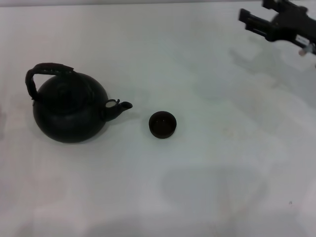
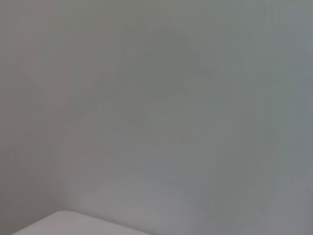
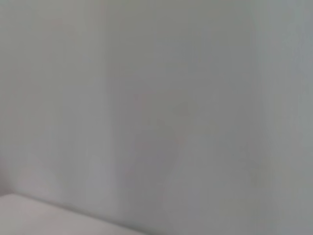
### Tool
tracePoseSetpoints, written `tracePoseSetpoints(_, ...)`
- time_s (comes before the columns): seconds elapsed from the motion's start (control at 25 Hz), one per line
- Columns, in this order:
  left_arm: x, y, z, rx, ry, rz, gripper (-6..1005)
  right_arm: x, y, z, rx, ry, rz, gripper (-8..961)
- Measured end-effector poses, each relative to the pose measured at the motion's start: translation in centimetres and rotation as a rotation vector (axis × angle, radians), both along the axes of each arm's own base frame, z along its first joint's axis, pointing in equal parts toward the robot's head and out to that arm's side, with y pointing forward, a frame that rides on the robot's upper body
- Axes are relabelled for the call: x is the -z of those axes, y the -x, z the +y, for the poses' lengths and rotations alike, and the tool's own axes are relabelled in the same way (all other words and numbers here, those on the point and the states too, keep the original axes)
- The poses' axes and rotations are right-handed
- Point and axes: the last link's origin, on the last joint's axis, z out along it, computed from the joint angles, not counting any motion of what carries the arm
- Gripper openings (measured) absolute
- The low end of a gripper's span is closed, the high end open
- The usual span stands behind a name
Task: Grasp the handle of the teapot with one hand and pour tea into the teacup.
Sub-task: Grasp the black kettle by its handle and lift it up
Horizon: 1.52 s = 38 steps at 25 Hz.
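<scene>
head view, going left to right: the teapot (image 1: 69, 111) sits on the white table (image 1: 222, 163), well to the left of the right gripper (image 1: 254, 22) and much nearer the camera than it. its handle (image 1: 42, 71) arches over the top, tilted toward the pot's far-left side, and nothing is touching it. the short spout (image 1: 121, 107) points right, toward the teacup (image 1: 162, 124), which stands upright just beside the spout tip with a small gap between them. the cup is also left of and nearer than the right gripper, well apart from it

the right gripper hangs over the far right corner of the table, its dark fingers (image 1: 249, 18) reaching leftward in the rough direction of the cup and pot. two prongs show there with a gap between them, so the fingers stand apart and carry nothing. its shadow falls on the table just below it

the left gripper does not show in the head view. the left wrist view gives only a plain pale grey surface with a lighter white edge (image 2: 73, 223) at one corner; the right wrist view shows much the same, a grey surface and a pale edge (image 3: 44, 213), with neither the pot nor the cup in sight
</scene>
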Motion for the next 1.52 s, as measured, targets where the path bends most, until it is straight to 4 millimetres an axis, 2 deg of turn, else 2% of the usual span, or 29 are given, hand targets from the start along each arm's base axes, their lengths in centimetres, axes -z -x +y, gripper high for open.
tracePoseSetpoints(0.24, 0.0, -0.1, 0.1, 0.005, 0.002, -0.006, 802, 0.8, -4.0, -2.4, 0.079, -0.228, 0.033, 834)
tracePoseSetpoints(0.52, 1.1, -1.1, 0.3, 0.071, 0.080, 0.010, 800, 0.9, -6.9, -3.0, 0.231, -0.271, 0.011, 832)
tracePoseSetpoints(1.0, 4.2, -3.2, -0.4, 0.213, 0.278, 0.029, 801, 0.6, -7.3, -2.5, 0.278, -0.272, 0.030, 829)
tracePoseSetpoints(1.52, 4.4, -3.7, 0.2, 0.247, 0.298, 0.038, 800, 0.7, -7.5, -2.6, 0.287, -0.264, 0.030, 829)
